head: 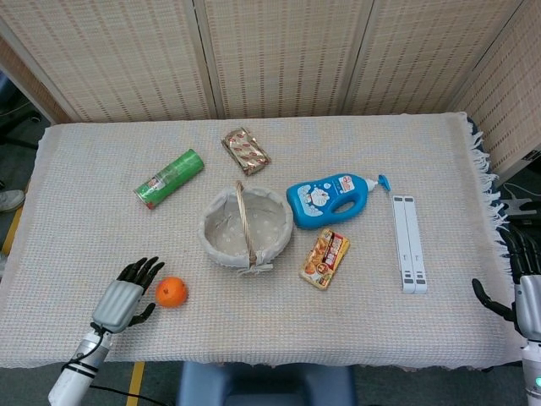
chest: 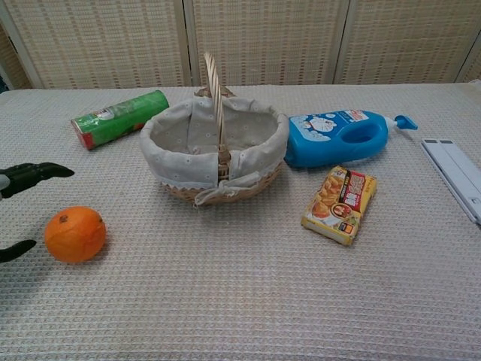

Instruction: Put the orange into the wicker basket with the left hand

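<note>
The orange [head: 172,292] lies on the cloth near the table's front left, also seen in the chest view [chest: 74,234]. My left hand [head: 123,299] is just to its left with fingers spread apart, holding nothing; its fingertips [chest: 34,174] reach past the fruit on the far side and a thumb tip shows on the near side. The wicker basket [head: 277,218] with a cloth lining and an upright handle stands at the table's middle [chest: 173,180], empty. My right hand [head: 521,296] hangs off the table's right edge with fingers apart.
A green can [head: 169,178] lies behind the orange. A brown snack packet [head: 246,151], a blue bottle [head: 331,199], a yellow food packet [head: 325,258] and a white folding stand [head: 408,244] lie around the basket.
</note>
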`<state>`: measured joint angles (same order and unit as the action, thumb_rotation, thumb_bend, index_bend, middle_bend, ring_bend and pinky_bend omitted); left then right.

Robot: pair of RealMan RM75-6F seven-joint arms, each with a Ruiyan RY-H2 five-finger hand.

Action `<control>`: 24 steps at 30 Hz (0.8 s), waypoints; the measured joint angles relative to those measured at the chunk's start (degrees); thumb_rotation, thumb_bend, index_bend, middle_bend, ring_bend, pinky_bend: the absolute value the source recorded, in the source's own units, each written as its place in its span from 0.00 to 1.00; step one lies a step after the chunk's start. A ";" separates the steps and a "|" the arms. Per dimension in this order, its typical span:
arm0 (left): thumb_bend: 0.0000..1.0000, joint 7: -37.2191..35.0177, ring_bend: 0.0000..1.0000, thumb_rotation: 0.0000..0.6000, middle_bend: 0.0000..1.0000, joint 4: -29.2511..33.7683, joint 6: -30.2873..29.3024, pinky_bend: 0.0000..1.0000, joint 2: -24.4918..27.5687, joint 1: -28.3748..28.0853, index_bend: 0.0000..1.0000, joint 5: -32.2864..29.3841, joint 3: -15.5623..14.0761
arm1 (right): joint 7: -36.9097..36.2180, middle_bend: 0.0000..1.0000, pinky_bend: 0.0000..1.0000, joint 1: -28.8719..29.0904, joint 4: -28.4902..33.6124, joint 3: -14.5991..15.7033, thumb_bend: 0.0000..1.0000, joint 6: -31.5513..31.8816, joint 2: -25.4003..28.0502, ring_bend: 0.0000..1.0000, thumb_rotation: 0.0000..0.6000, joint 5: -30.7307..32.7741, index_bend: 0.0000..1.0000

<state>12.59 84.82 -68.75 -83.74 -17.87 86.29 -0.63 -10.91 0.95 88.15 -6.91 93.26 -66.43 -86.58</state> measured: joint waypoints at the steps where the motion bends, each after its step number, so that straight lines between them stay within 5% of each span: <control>1: 0.36 0.22 0.00 1.00 0.00 -0.64 0.94 0.13 -1.10 -0.36 0.00 -0.41 0.07 | -0.03 0.00 0.16 0.00 -0.03 0.05 0.21 -0.04 0.01 0.00 1.00 -0.07 0.00; 11: 0.36 0.91 0.01 1.00 0.00 -3.53 4.11 0.12 -6.39 -2.82 0.00 -2.34 0.85 | 0.06 0.00 0.16 0.27 -0.09 0.17 0.21 -0.81 0.16 0.00 1.00 -0.14 0.00; 14: 0.37 0.90 0.18 1.00 0.02 -4.66 3.13 0.19 -7.49 -2.78 0.00 -2.28 1.15 | -0.05 0.00 0.16 0.23 -0.12 0.22 0.21 -0.76 0.19 0.00 1.00 -0.22 0.00; 19: 0.39 1.11 0.52 1.00 0.25 -7.64 1.40 0.42 -9.92 -2.44 0.14 -2.37 1.57 | -0.13 0.00 0.16 0.25 -0.19 0.21 0.21 -0.84 0.19 0.00 1.00 -0.20 0.00; 24: 0.39 1.50 0.63 1.00 0.34 -9.23 0.04 0.51 -11.33 -2.30 0.24 -2.95 2.47 | -0.05 0.00 0.16 0.33 -0.19 0.20 0.21 -1.00 0.15 0.00 1.00 -0.19 0.00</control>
<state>14.09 75.59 -68.71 -95.06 -20.17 83.34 1.84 -10.97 1.28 87.96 -6.71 92.26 -66.28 -86.77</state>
